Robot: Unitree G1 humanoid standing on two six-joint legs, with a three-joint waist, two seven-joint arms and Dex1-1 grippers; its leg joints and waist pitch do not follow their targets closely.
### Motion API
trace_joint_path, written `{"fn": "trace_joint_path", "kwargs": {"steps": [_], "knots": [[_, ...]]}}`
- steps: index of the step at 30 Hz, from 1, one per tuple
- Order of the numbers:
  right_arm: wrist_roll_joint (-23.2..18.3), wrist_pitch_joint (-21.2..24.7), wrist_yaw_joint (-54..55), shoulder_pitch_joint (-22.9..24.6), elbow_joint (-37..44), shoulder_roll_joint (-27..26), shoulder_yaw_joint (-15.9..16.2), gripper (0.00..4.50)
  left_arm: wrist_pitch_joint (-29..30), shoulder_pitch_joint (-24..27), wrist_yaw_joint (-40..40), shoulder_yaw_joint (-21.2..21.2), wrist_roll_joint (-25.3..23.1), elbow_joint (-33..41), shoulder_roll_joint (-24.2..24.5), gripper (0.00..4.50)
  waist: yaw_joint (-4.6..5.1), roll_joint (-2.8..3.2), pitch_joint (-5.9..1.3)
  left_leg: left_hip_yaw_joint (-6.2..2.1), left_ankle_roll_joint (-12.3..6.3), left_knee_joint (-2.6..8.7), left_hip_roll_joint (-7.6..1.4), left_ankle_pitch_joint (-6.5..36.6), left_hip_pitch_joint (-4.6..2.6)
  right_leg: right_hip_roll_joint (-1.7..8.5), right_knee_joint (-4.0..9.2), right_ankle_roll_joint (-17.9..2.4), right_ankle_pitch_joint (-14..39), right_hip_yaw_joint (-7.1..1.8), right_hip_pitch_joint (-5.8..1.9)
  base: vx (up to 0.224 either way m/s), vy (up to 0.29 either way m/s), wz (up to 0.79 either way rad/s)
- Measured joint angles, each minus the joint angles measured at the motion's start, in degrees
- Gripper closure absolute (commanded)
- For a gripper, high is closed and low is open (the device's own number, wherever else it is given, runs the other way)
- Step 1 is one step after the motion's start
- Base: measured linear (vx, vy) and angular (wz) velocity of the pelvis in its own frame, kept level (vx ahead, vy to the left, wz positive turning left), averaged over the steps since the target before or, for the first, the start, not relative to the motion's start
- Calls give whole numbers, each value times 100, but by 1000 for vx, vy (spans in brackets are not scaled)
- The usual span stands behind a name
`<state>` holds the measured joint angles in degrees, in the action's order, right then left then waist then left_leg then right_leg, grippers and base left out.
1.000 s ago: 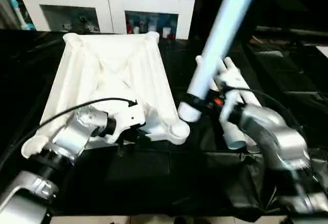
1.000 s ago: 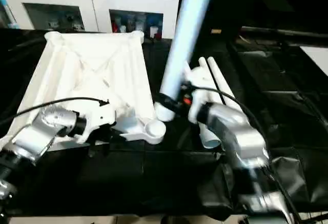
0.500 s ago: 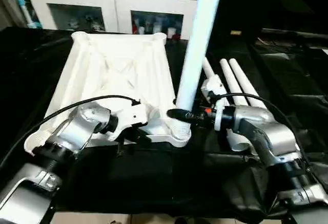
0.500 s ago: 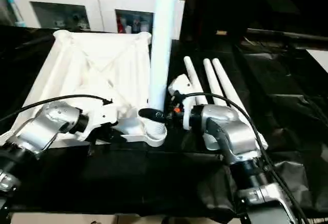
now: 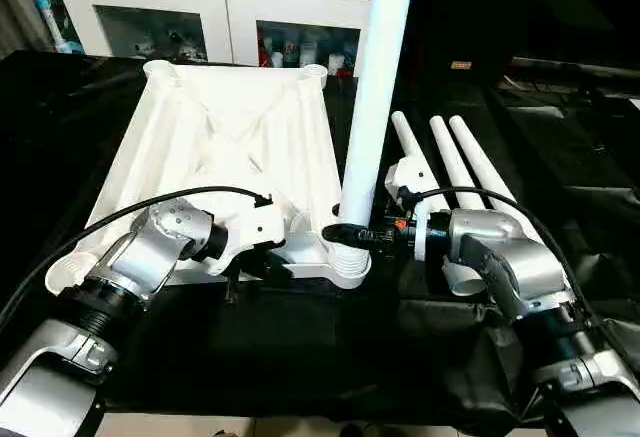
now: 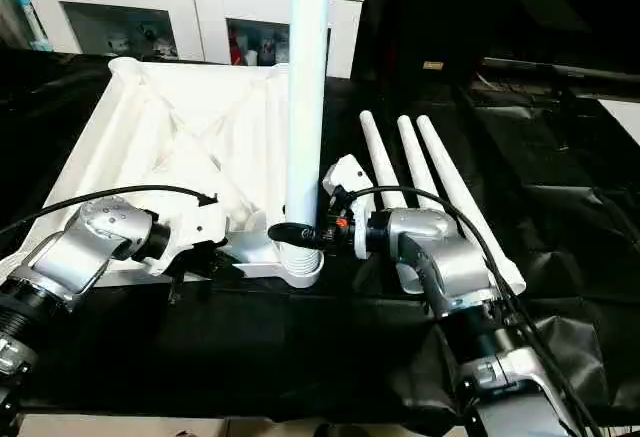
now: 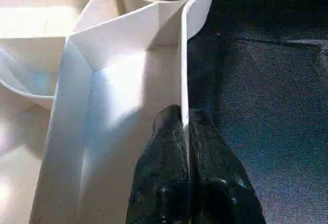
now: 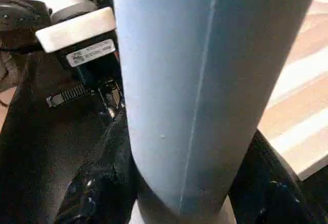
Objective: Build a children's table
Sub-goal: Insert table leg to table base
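Here the right tool (image 5: 348,234) grasps an upright white leg (image 5: 372,117) seated in the near corner socket (image 5: 350,262) of the upturned table top (image 5: 225,147), whose edge the left tool (image 7: 185,131) pinches on the black tabletop (image 5: 300,337).

You face a black-draped tabletop (image 5: 300,347), with a white cabinet (image 5: 215,2) behind it, small bright items behind its glass doors.

The upright leg (image 5: 372,107) blocked the near right socket (image 5: 350,257), with the right end effector (image 5: 345,234) clamped around its base. Three spare legs (image 5: 455,172) occupied the counter (image 5: 300,337) to the right. The near counter strip lay open; the left end effector (image 7: 185,131) pinched the top's (image 5: 230,137) near rim.
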<state>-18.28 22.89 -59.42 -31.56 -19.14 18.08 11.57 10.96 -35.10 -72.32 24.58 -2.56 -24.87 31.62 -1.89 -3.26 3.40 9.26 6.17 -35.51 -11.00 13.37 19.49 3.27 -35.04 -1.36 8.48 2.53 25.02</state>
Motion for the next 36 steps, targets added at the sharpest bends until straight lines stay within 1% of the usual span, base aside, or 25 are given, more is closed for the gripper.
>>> {"fn": "trace_joint_path", "kwargs": {"steps": [4, 12, 15, 21, 23, 27, 31, 34, 36], "knots": [[-2, -70, -55, -33, -228, -20, -40, 264, -3, 0, -5, -1, 2, -5, 3, 450, -2, -1, 0, 0, 2, 0, 0, -1, 0, 0, -1, 0, 0, 0, 0, 0, 0, 0], [-2, -80, -84, -51, -286, -29, -59, 264, -24, -17, -8, -1, 1, -37, -7, 450, -4, -1, 0, 0, 2, 0, -1, -1, 0, 0, -1, -1, -1, 1, 0, 0, 0, 0], [-34, -91, -28, -44, -474, -167, -229, 264, -37, -28, -8, -1, -1, -64, -8, 450, -2, -2, -1, 0, 3, 0, -1, -2, -1, 0, -2, -3, -2, 1, -1, 0, 0, 0], [-288, -158, 198, 138, -699, -408, -574, 264, -52, -28, 7, -2, -2, -82, -13, 450, -3, -1, -1, -1, 9, 0, -2, -5, -7, 0, -3, -8, -5, 3, -4, 0, 0, 0], [-399, -266, 278, 283, -692, -482, -675, 264, -52, -28, 11, -2, -2, -87, -17, 450, -4, 0, -1, -1, 9, 0, -2, -5, -9, 0, -3, -8, -5, 3, -8, 0, 0, 0], [-456, -516, 425, 554, -558, -604, -803, 264, -66, -31, 31, -2, -5, -113, -36, 450, -7, 3, -3, -2, 9, 0, -2, -5, -11, 0, 1, -8, -5, 3, -11, 0, 0, 0], [-455, -937, 690, 964, -285, -802, -945, 265, -100, -33, 67, -5, -6, -153, -71, 450, -19, 6, -4, -4, 9, 0, -2, -5, -15, 0, 2, -8, -5, 2, -15, 0, 0, 0], [-420, -1146, 799, 1100, -174, -840, -930, 265, -125, -38, 86, -6, -6, -179, -92, 450, -18, 7, -5, -5, 9, 0, -2, -5, -15, 1, 2, -7, -5, 2, -16, 0, 0, 0], [-327, -1399, 856, 1237, -31, -842, -853, 265, -142, -38, 85, -6, -5, -184, -108, 450, -25, 14, -5, -6, 9, 1, -2, -5, -14, 1, 4, -6, -4, 2, -16, 0, 0, 0]]}}
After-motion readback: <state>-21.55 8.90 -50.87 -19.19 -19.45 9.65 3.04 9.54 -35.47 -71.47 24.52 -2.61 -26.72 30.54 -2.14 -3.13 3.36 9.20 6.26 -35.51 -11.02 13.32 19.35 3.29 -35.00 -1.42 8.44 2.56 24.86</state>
